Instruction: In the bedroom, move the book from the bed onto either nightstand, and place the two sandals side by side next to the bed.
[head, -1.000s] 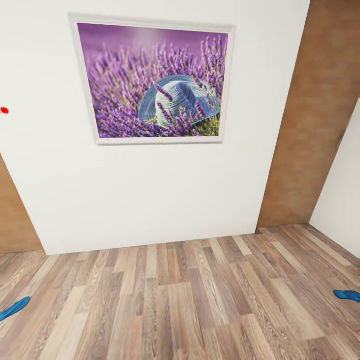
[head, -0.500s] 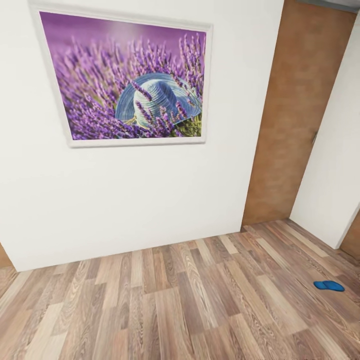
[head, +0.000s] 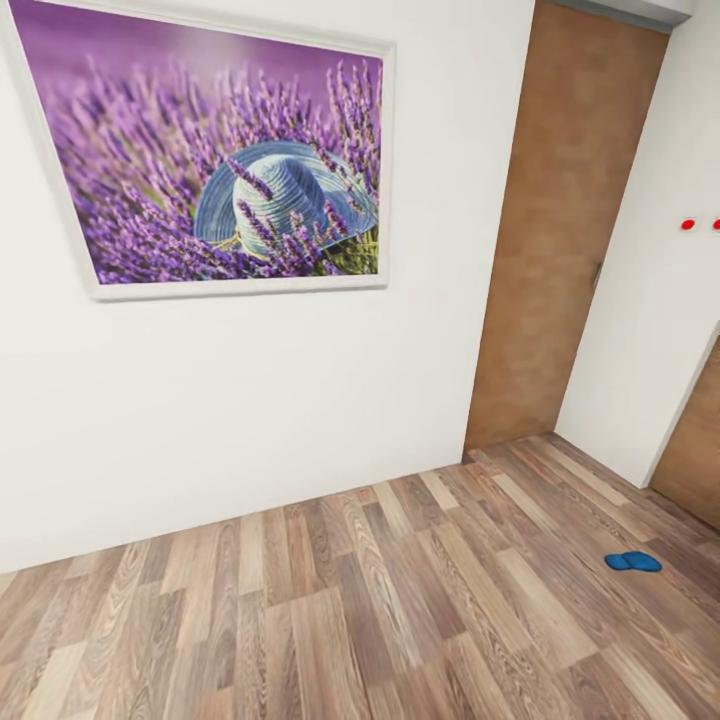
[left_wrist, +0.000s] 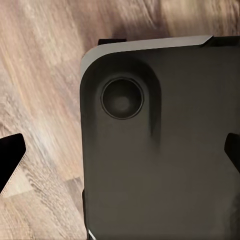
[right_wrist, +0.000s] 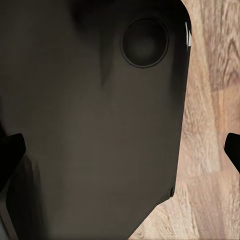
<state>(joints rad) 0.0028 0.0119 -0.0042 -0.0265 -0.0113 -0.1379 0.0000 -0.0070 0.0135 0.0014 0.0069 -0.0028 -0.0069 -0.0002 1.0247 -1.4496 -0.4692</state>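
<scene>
A smooth white wall (head: 250, 400) carries a large framed lavender-and-hat picture (head: 215, 165), above grainy wood-plank floor (head: 380, 600), with a matte brown door (head: 555, 230) beside it. One small flat blue sandal (head: 632, 562) lies on the planks near the right-hand wall. Both wrist views face a rounded dark robot panel (left_wrist: 160, 150) over planks; dark fingertips (left_wrist: 10, 160) sit at each picture's edges, so I cannot tell how either gripper's jaws stand.

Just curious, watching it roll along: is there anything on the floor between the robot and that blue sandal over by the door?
Nothing visible. The sandal lies on bare wood floor ahead and to the right, near the brown door, with open planks all the way to it. The bed is not in these pictures, so that leg cannot be judged.
</scene>
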